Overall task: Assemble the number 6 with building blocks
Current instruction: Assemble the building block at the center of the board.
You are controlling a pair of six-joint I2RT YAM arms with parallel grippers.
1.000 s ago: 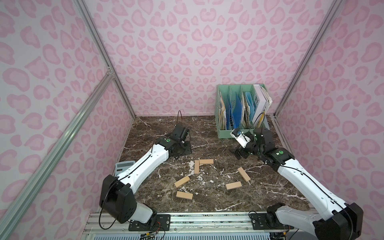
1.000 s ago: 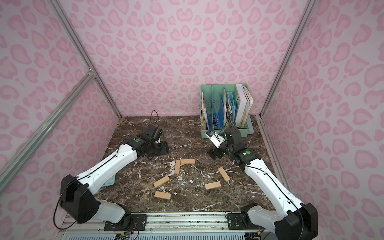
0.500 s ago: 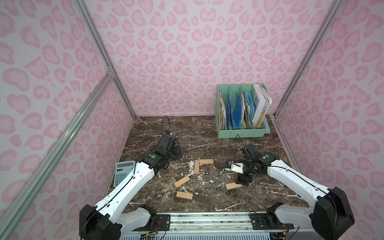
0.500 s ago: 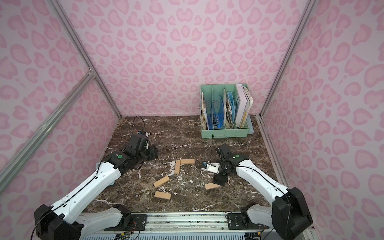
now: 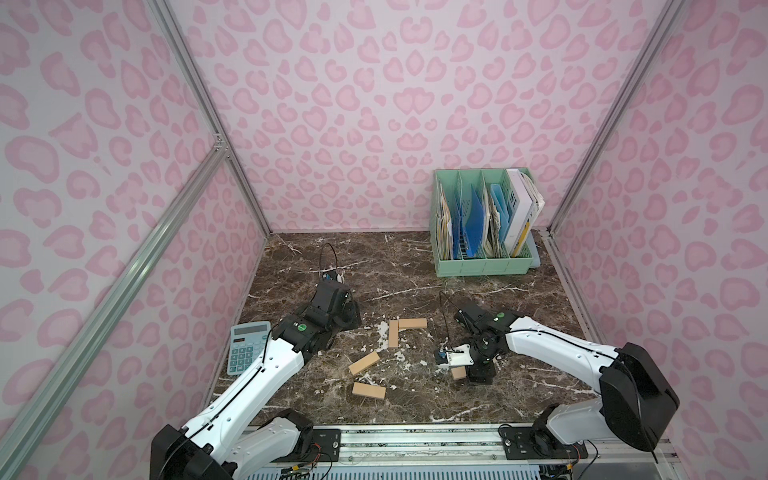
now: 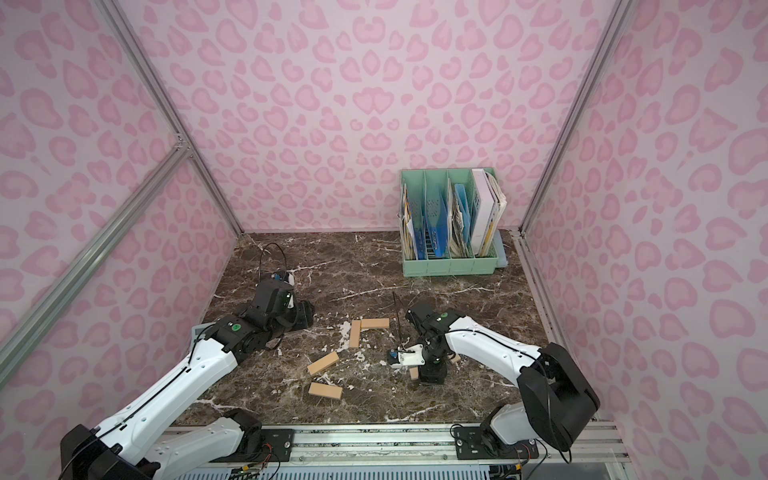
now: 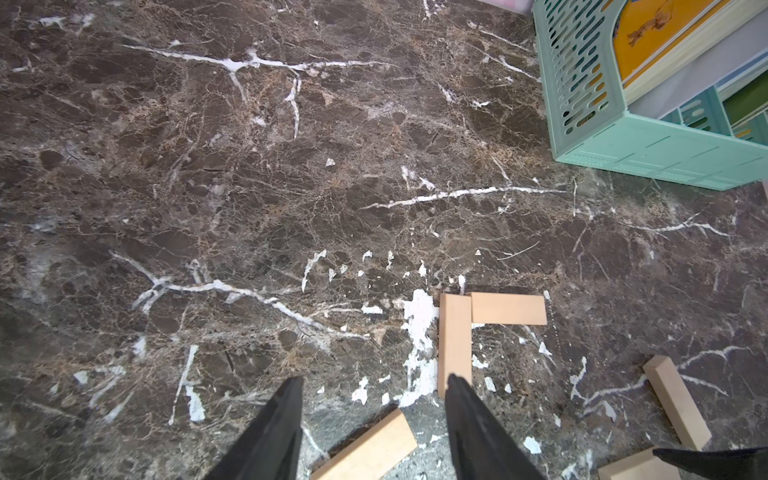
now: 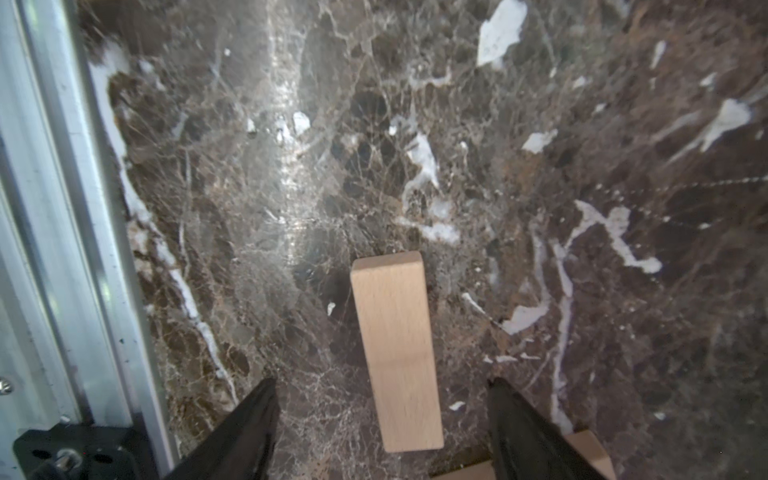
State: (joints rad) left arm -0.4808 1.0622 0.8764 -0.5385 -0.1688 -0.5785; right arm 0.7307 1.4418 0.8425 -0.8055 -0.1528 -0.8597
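Six wooden blocks (image 5: 364, 363) lie flat on the worktop (image 5: 415, 270). Mid-worktop I've got a joined pair (image 5: 393, 333) meeting at a right angle with the ends touching, and that's all there is of the 6 so far. Two more blocks lie loose nearer me, apart from each other.

The fifth block (image 8: 395, 345) sits between the fingers of my right claw (image 8: 382, 382). The jaws are spread wide along its length with a gap on either side, so it isn't gripped. The sixth block (image 6: 456, 358) peeks out just behind that arm.

My left claw (image 7: 374, 380) hangs to the left of the joined pair, jaws parted and holding nothing.

There's one calculator (image 5: 248, 348) by the left wall and one green file rack (image 5: 482, 264) at the back right.
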